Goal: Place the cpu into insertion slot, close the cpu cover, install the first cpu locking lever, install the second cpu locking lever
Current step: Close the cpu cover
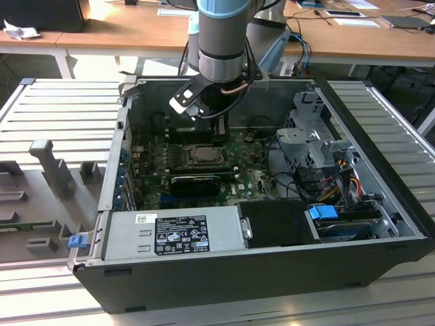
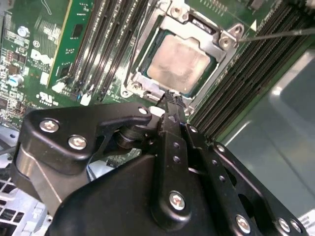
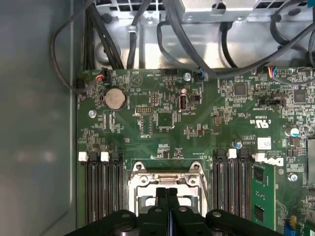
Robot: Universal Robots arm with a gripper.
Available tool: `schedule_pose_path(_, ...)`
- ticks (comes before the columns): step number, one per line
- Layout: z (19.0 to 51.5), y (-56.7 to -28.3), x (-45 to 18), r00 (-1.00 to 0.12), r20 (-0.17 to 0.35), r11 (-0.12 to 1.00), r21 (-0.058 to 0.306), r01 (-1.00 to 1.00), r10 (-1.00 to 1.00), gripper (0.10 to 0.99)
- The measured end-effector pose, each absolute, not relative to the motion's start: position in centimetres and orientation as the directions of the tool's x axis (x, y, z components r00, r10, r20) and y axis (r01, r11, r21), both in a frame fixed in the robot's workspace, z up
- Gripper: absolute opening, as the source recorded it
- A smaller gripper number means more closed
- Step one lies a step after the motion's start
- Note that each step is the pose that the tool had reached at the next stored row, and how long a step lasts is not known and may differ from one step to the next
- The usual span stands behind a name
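Second wrist view: jaws pressed together (tips touching) beside the seated cpu (image 2: 179, 61).

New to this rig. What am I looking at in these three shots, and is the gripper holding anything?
It is one robot arm working inside an open computer case that lies on its side. The exterior view comes from a camera off the arm, looking down into the case. Both wrist views come from cameras riding on the arm, so the black gripper shows in their foreground.

On the green motherboard sits the insertion slot, between rows of black memory slots. In the second wrist view the cpu lies in the slot, and the cpu cover appears to be down around it. A thin metal rod, likely a locking lever, sticks out to one side.

The gripper is shut and holds nothing. Its tips are close to the slot's edge.
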State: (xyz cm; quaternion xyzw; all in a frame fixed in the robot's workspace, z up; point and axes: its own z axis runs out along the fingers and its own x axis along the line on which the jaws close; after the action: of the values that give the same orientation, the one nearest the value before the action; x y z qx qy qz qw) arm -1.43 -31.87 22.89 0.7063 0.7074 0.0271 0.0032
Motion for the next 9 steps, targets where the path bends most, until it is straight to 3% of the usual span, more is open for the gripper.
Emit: schedule_pose_path(9,22.87,-31.97,-2.09,-0.047,0.036,0.045,0.034,0.998,0.998,0.106)
